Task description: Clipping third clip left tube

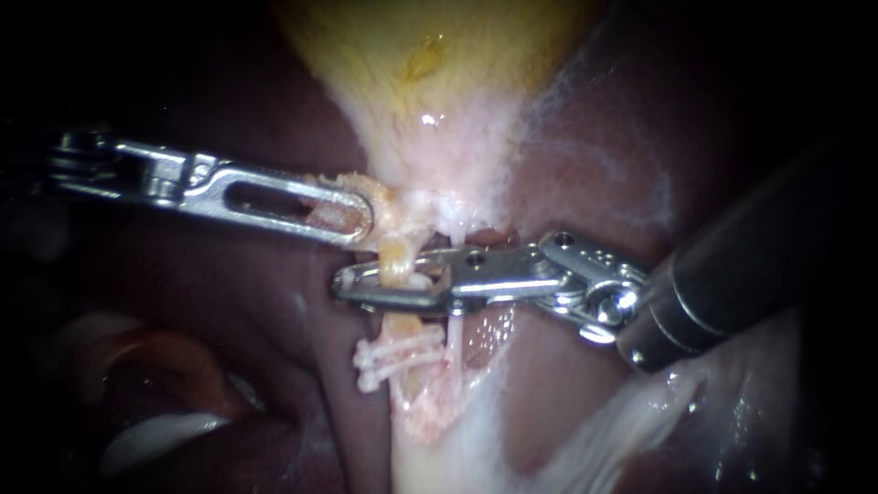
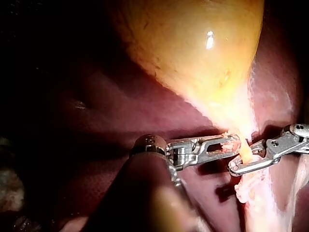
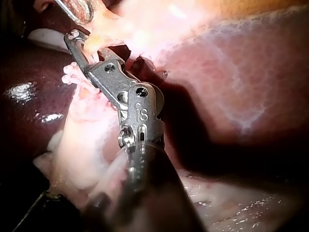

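R tool was open round left tube, just above two clips; L tool gripped tissue. Risks: clip seating skewed, or L traction tearing the tube.

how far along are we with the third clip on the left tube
Two white clips already sit on the left tube. The left instrument holds tissue while the right instrument straddles the tube, nearer the gallbladder. Left, it seems: closing the third clip and backing out.
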Robot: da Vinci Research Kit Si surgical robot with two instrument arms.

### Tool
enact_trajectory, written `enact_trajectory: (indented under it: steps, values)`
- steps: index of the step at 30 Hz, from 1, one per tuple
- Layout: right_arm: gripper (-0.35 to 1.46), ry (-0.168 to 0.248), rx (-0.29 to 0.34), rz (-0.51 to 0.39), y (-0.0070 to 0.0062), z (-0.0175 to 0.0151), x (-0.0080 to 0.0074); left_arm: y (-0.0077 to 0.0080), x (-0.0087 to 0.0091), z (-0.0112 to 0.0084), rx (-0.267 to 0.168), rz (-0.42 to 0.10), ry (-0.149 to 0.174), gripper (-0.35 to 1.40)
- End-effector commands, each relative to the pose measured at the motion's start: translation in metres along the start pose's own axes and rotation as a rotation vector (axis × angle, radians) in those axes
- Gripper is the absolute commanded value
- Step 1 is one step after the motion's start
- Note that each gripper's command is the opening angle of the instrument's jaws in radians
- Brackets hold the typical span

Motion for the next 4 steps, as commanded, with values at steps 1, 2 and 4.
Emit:
enact_trajectory:
  steps: [1, 2, 4]
  values:
    - [-0.35, 0.0, 0.0, 0.0, 0.0, 0.0, 0.0, 0.0, 0.0, 0.0, 0.0, 0.0, 0.0, -0.35]
    - [-0.35, 0.0, 0.0, 0.0, 0.0, 0.0, 0.0, 0.0, 0.0, 0.0, 0.0, 0.0, 0.0, -0.35]
    - [-0.35, 0.0, 0.001, 0.0, 0.0001, 0.0, 0.0, 0.0, 0.0, 0.0001, 0.0, 0.0, 0.0, -0.35]
